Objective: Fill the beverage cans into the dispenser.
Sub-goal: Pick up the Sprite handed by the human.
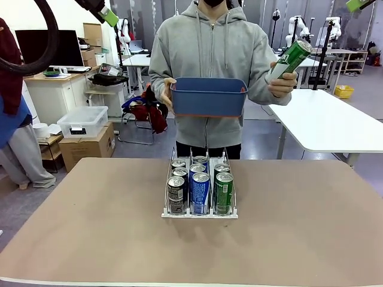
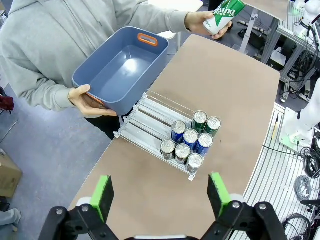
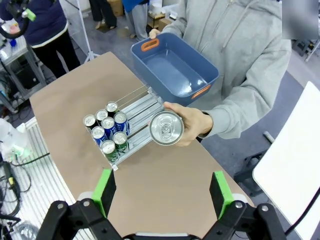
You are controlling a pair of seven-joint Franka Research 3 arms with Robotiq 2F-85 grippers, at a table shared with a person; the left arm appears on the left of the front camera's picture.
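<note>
Hovering above the tan table (image 1: 78,233), the left gripper (image 2: 160,200) is spread wide, with nothing between its green pads. Next along, one of the person's hands (image 1: 166,89) holds up an empty blue plastic bin with orange handle slots (image 1: 208,98). Mid-table sits the clear three-lane can dispenser with a white base edge (image 1: 200,215). It holds three black cans (image 1: 176,191) in the left lane, three blue cans (image 1: 200,188) in the middle lane, and only two green cans (image 1: 224,188) in the right lane. Farther right, the person's other hand (image 1: 281,82) offers a slim green aluminium can with a silver top (image 1: 291,57), tilted and well above the table. The right gripper (image 3: 162,197) is also wide apart and empty.

The step looks like taking the offered can. The right gripper should probably close across the bare upper body, clear of the person's fingers, firmly enough that the smooth wall cannot slip. It should then lower the can upright into the free space behind the green pair, squarely between the thin dividers.
</note>
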